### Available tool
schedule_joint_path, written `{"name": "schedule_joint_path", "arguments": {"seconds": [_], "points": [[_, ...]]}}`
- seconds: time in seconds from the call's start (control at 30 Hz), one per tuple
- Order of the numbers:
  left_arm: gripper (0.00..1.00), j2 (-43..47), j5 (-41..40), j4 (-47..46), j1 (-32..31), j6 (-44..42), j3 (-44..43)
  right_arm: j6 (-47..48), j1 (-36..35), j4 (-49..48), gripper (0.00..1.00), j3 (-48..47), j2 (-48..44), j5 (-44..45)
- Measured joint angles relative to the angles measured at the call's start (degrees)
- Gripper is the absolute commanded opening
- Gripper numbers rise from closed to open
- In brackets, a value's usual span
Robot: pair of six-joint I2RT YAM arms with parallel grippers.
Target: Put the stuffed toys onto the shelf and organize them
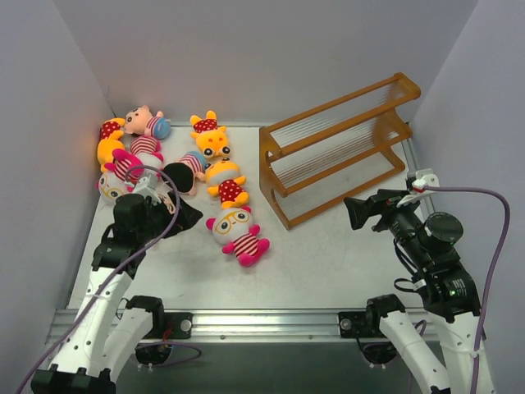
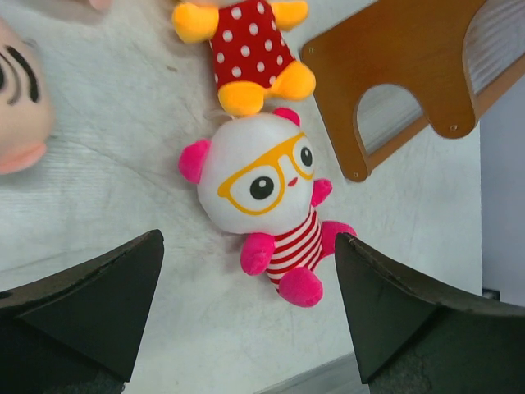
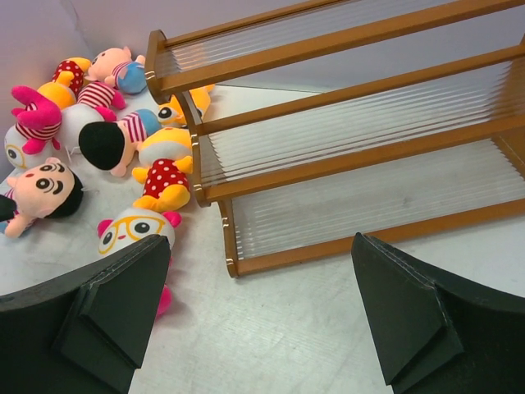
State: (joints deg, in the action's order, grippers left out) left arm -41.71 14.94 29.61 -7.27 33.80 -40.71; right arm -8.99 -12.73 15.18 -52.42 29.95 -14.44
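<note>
The stuffed toys lie in a cluster on the table's left half. Nearest is a white-faced magenta-limbed doll with yellow glasses (image 1: 238, 230), also in the left wrist view (image 2: 258, 176). Behind it lie a yellow bear in red polka-dots (image 1: 227, 185), a black-haired boy (image 1: 184, 172) and several more by the left wall. The orange-brown shelf (image 1: 344, 103) stands at the back right with nothing on it (image 3: 353, 160). My left gripper (image 1: 184, 215) is open and empty above the table, just left of the glasses doll (image 2: 246, 279). My right gripper (image 1: 357, 212) is open and empty before the shelf's front (image 3: 261, 246).
Grey walls close in the left, back and right sides. A metal rail (image 1: 271, 316) runs along the near edge between the arm bases. The shelf's end panel (image 2: 394, 57) stands close to the right of the glasses doll and the polka-dot bear (image 2: 246, 49).
</note>
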Motion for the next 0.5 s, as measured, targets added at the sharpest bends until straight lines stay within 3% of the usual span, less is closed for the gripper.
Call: {"name": "schedule_joint_path", "arguments": {"seconds": [0.3,0.5], "points": [[0.94,-13.00,-1.51,-12.39,-10.19,4.39,4.26,-0.02,0.00,0.09,1.00,1.01,0.04,-2.89],[0.94,-21.55,-5.40,-20.46,-10.82,5.14,4.42,-0.66,0.00,0.02,0.99,3.30,0.17,-7.08]]}}
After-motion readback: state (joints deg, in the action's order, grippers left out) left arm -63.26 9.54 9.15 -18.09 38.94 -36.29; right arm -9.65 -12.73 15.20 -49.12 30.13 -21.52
